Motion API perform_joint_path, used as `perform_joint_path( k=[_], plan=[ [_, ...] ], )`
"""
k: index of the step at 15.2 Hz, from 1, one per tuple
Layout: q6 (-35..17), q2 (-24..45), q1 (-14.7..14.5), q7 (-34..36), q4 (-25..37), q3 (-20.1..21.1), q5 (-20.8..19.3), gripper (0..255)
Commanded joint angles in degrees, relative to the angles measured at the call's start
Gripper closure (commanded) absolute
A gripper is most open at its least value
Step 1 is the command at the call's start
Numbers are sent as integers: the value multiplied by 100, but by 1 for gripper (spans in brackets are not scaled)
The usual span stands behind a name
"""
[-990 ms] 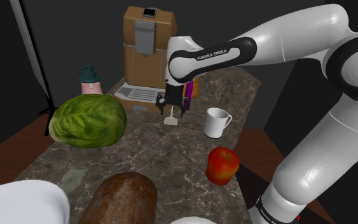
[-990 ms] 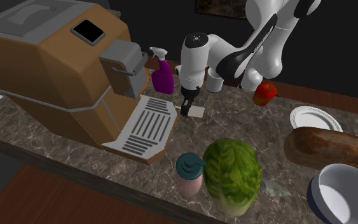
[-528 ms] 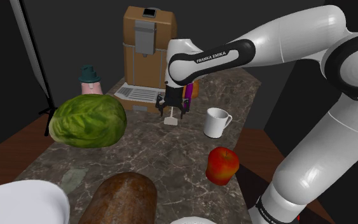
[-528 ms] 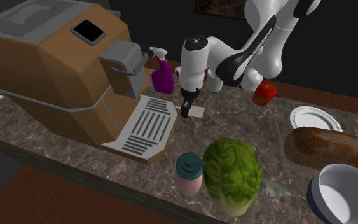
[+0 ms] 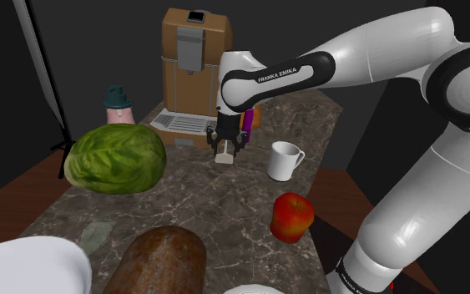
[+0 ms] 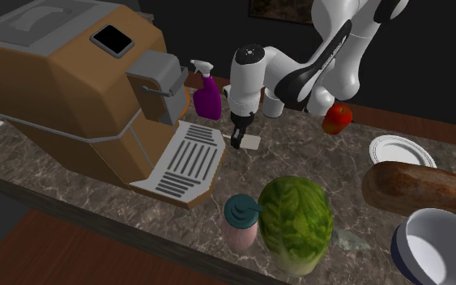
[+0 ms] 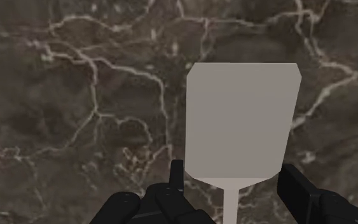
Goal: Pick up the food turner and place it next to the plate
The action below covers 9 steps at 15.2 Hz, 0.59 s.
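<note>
Wrist view is showing you the pincer with its two black fingers standing apart and holding nothing. They are straddling the food turner where the pale flat blade is narrowing into its thin handle, and the handle is running back between them untouched. Whether the fingertips are brushing the blade's edges, you cannot tell.

Compared with a second ago, the pincer is sitting lower over the food turner, and its fingers are looking a little less spread. The turner is lying exactly where it was on the marble counter. So, by my reading, the approach is finishing and the clasp is still waiting to be made; nothing of the carry is done yet.

That finger-to-blade relation is staying hidden behind the hand from outside. The second exterior view is adding what you are needing afterwards: the pincer is standing directly over the food turner, and the plate is lying well apart from it, beyond the apple. The shoulder view is putting a white mug near the pincer, so you are likely wanting some lift before swinging towards the plate.
</note>
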State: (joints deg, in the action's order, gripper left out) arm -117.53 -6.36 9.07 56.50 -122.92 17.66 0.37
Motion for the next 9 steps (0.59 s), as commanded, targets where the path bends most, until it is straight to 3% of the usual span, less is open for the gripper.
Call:
perform_joint_path(
  k=[1, 9],
  plan=[
    [0, 0, 0, 0, 0, 0, 0, 255],
    [458, -127, 4, -39, 337, -19, 38, 255]
  ],
)
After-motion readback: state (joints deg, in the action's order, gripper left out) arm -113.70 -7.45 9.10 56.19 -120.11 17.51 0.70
